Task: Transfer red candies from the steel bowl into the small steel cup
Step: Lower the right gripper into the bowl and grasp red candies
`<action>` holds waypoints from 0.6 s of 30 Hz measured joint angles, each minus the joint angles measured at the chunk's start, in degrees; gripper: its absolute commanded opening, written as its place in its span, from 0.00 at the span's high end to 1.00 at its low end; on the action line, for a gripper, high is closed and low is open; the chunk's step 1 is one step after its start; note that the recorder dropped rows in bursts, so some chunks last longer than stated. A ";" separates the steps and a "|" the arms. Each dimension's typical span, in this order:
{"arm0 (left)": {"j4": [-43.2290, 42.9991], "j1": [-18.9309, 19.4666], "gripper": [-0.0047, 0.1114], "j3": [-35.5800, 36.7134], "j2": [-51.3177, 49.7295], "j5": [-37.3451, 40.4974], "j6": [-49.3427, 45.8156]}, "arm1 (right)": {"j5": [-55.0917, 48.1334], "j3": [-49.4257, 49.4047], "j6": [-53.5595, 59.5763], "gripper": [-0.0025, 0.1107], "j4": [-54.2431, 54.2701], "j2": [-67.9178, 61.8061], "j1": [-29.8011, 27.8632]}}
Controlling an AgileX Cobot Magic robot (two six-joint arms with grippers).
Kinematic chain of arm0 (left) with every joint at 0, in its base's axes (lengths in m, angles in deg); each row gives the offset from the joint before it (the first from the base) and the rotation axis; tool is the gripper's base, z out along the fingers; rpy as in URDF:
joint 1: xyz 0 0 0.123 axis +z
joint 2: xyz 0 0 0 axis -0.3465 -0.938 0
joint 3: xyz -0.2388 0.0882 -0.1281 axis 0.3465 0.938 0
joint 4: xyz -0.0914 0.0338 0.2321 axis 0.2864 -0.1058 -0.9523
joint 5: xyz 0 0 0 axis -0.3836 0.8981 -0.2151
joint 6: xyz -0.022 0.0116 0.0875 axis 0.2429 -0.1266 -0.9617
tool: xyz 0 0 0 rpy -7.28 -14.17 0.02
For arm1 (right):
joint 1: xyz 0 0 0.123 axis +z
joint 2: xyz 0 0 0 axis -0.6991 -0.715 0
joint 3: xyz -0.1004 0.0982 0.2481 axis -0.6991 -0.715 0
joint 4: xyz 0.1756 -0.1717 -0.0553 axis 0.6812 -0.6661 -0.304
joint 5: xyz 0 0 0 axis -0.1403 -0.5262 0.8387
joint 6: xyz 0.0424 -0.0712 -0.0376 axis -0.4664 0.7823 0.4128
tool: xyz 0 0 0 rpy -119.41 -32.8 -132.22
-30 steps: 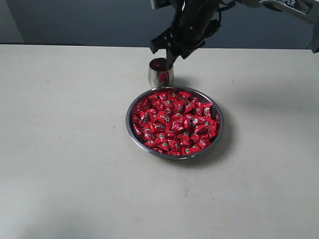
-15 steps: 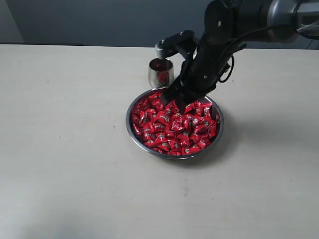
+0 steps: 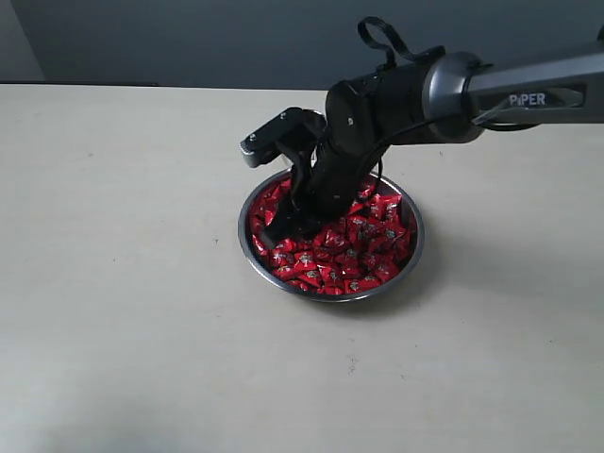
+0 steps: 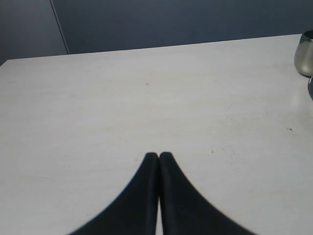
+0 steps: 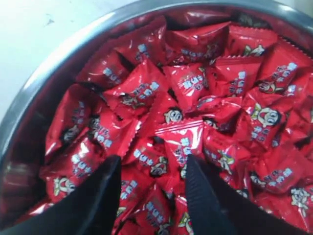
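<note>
- Right gripper (image 3: 288, 225), in the exterior view, is dipping its tips into the left half of the steel bowl (image 3: 420, 236), down among the red candies (image 3: 363, 250). Its dark body is blocking any look at how the jaws are standing.
- Its arm (image 3: 491, 90) is reaching in from the right edge and covering the bowl's far rim and whatever is sitting behind it, so the small steel cup is not showing from here.
- Bare table (image 3: 123, 283) is lying open all round the bowl, widest to the left and toward the near edge.
- In the left wrist view, the left gripper (image 4: 159, 157) is hanging over bare table with its two dark fingers pressed together, holding nothing.
- Only here is the small steel cup (image 4: 305, 54) showing. It is standing on the table, cut off by the picture's edge and well apart from the left gripper, and a dark wall (image 4: 171, 19) is running behind the table's far edge.
- The right wrist view is showing what the exterior hides: the right gripper (image 5: 151, 188) is standing with its jaws apart, and candies are lying between the fingers (image 5: 98, 196), none clamped.
- Red candies (image 5: 190, 83) are filling the bowl. Its rim (image 5: 54, 63) is curving close beside one finger.
</note>
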 measured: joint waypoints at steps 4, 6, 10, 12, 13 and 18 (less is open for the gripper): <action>0.00 0.00 0.96 0.00 0.00 0.00 0.00 | 1.63 0.00 -0.13 0.55 -1.70 -0.58 -0.19; 0.00 0.00 0.96 0.00 0.00 0.00 0.00 | 2.73 0.00 -0.89 0.55 -2.59 -0.69 -0.29; 0.00 0.00 0.96 0.00 0.00 0.00 0.00 | 3.57 0.00 -2.14 0.55 -3.50 -0.93 -0.85; 0.00 0.00 0.96 0.00 0.00 0.00 0.00 | 3.46 0.00 -2.37 0.55 -3.50 -1.12 -1.45; 0.00 0.00 0.96 0.00 0.00 0.00 0.00 | 3.35 0.00 -2.50 0.55 -3.50 -1.18 -1.61; 0.00 0.00 0.96 0.00 0.00 0.00 0.00 | 3.45 0.00 -2.71 0.55 -3.02 -2.08 -2.00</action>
